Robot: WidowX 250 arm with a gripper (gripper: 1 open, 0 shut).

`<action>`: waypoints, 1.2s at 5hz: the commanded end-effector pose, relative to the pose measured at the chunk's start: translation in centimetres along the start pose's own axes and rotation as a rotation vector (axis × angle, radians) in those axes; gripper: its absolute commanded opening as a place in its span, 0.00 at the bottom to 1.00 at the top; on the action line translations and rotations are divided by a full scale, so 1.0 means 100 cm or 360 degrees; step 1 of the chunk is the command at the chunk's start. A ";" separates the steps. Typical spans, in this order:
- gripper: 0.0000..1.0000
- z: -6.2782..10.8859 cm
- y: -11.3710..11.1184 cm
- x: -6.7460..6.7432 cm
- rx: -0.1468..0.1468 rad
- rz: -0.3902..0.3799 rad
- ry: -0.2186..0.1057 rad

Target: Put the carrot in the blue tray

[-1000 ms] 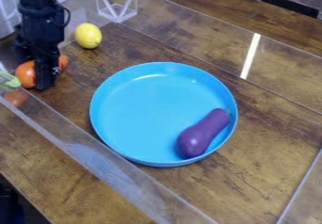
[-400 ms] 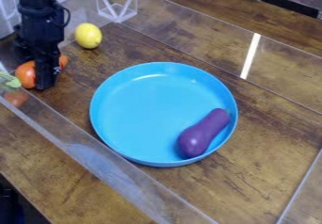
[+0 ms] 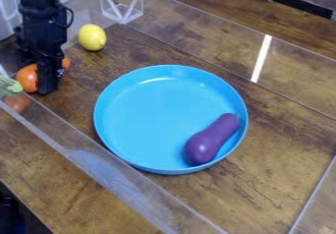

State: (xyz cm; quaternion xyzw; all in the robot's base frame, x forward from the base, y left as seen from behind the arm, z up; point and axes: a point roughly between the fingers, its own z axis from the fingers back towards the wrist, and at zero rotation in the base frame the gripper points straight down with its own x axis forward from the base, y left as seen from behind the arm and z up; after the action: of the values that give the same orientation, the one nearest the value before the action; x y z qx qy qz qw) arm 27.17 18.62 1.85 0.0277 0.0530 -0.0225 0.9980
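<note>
gripper [image 3: 47,79] down over carrot [image 3: 29,78] — left edge | eggplant [image 3: 213,138] in blue tray [image 3: 144,95] | lemon [image 3: 90,37] behind

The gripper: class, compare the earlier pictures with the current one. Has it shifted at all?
No. The gripper sits at the same spot beside the carrot, equally far from the lemon.

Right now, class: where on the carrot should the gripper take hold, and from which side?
Grip the carrot across its orange body, coming from straight above: it lies flat on the table, and the gripper already points down over it, hiding its middle.
</note>
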 end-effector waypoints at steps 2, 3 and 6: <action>0.00 0.020 -0.004 -0.001 0.0013 0.0017 -0.0040; 0.00 0.025 -0.008 0.000 0.0016 0.0004 -0.0046; 0.00 0.037 -0.017 0.002 0.0025 -0.0031 -0.0058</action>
State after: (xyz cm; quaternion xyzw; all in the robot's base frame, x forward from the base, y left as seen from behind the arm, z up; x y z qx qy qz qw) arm 26.82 16.76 2.59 0.0109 0.0719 -0.0254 0.9970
